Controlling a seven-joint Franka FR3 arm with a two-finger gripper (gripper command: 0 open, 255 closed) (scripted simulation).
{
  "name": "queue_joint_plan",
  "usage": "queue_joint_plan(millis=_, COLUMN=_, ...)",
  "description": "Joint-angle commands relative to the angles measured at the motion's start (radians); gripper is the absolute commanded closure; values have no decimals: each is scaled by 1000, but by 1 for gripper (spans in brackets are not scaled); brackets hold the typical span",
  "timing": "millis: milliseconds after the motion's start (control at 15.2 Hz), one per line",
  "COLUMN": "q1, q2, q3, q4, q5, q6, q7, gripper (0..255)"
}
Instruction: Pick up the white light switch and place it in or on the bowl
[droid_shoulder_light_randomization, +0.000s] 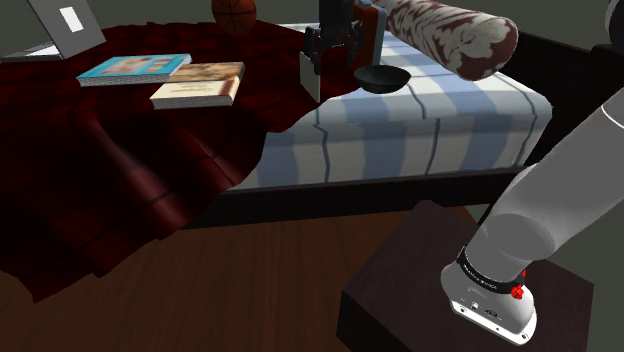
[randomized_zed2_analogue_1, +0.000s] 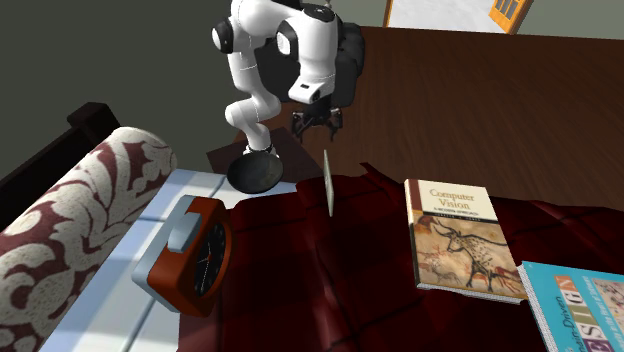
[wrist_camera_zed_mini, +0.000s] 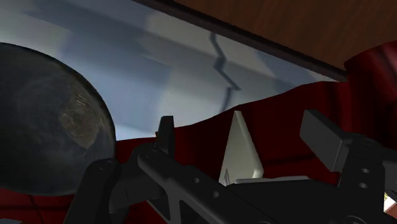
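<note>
We see the fingers (wrist_camera_zed_mini: 167, 137) spread wide, with nothing clasped between them. The light switch (wrist_camera_zed_mini: 240, 153), a thin white plate, stands upright on its edge just beyond the fingertips. It sits roughly midway in the gap between them and touches neither.

In the second exterior view the hand hangs over the bed (randomized_zed2_analogue_1: 185, 200) and the light switch sits straight below it. Its lower edge appears to meet the red blanket (randomized_zed2_analogue_1: 370, 270), and a clear gap shows between the fingertips and the plate's top.

In our judgement, the coming move turns on this alignment. The plate's long axis runs up and down, along the line of the fingers. From the wrist view we take its broad faces to be turned toward one finger and the other, with its thin edge toward the camera. So we judge that a straight descent would bring a finger down on either side, and closing would pinch the plate across its thickness. No turn of the wrist looks needed.

A plate balanced on edge on soft cloth may tip if one finger reaches it first, so we would keep it centred.

The bowl (droid_shoulder_light_randomization: 381, 80), dark and round, rests on the striped sheet at the blanket's edge. It is just beside the light switch, on the shoulder view's right. We expect a short sideways carry after the lift.
</note>
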Motion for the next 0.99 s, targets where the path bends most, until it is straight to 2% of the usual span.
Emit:
queue_joint_plan(millis=0, q1=-3, q2=71, q3=10, q4=114, q5=-12, q6=-27, q7=55, gripper=0)
queue_joint_plan(millis=264, q1=-5, q2=222, q3=17, q4=358, q5=-45, q6=-93, q7=144, gripper=0)
queue_joint_plan(millis=792, q1=-9, q2=190, q3=11, q4=213, q5=-40, q6=21, q7=144, gripper=0)
queue_joint_plan(millis=924, q1=-9, q2=190, q3=11, q4=213, q5=-40, q6=21, q7=144, gripper=0)
